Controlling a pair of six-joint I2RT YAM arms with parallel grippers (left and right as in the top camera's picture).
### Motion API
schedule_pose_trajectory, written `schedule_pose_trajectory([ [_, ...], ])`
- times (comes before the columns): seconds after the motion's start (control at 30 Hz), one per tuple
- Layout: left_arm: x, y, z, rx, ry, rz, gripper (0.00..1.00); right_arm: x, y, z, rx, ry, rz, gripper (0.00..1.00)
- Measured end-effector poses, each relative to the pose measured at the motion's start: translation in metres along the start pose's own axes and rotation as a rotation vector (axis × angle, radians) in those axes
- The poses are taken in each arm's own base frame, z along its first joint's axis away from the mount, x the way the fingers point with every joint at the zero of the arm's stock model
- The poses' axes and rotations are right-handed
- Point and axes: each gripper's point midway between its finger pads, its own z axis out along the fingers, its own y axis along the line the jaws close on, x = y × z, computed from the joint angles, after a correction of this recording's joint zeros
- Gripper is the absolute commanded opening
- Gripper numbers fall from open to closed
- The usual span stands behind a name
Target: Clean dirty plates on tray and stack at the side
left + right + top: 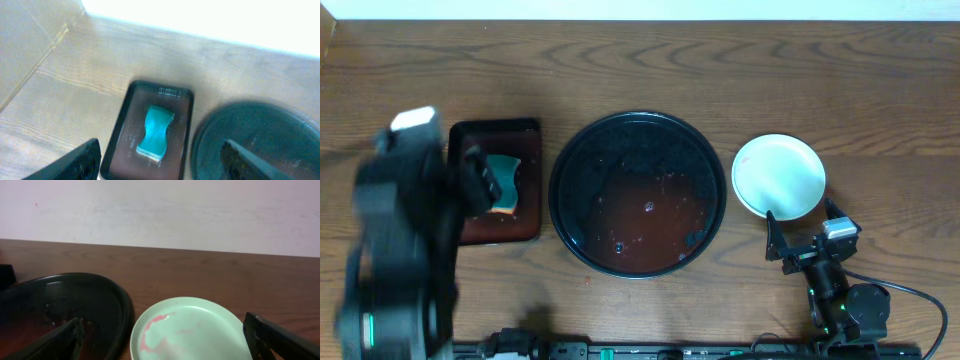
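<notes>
Plate (779,177): a single pale mint-green one shows, lying flat on the bare wood-grain desk (640,60) at the right of the overhead frame. It sits just beside the round black tray (638,193) with a narrow strip of desk between them. In the right wrist view its surface carries a pink-red smear on the left part. Whether other plates lie under it cannot be told.

The round black tray fills the centre of the overhead frame. It holds no plates, and its glossy floor shows scattered droplets and a wet, reddish-brown sheen.

At the left of the overhead frame stands a smaller rectangular black tray (495,183) with a teal sponge (506,178) lying in it.

The left end effector (160,145) hangs above this rectangular tray with its fingers spread wide and nothing between them. In its wrist view the sponge lies below, clear of both fingers. The left arm is a blurred dark mass along the left edge of the overhead frame.

The right end effector (164,322) sits at the lower right of the overhead frame, at the near rim of the plate. Its fingers are fully apart and hold nothing.
</notes>
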Motion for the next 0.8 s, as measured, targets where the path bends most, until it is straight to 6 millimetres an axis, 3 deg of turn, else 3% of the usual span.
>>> schedule_pose_trajectory([
  [0.13,0.009,0.007,-0.036,0.034,-0.228,-0.059,0.77,0.0,0.0,0.0,0.0,0.001,0.0,0.99],
  [0.23,0.032,0.01,-0.037,0.05,-0.316,-0.084,0.77,0.0,0.0,0.0,0.001,-0.001,0.0,0.99],
  [0.33,0.057,0.008,-0.021,0.073,-0.369,-0.092,0.77,0.0,0.0,0.0,0.001,-0.001,0.0,0.99],
  [0.57,0.099,-0.008,0.028,0.144,-0.456,-0.092,0.77,0.0,0.0,0.0,0.001,-0.001,0.0,0.99],
  [0.8,0.136,-0.01,0.063,0.15,-0.464,-0.093,0.77,0.0,0.0,0.0,0.001,-0.001,0.0,0.99],
])
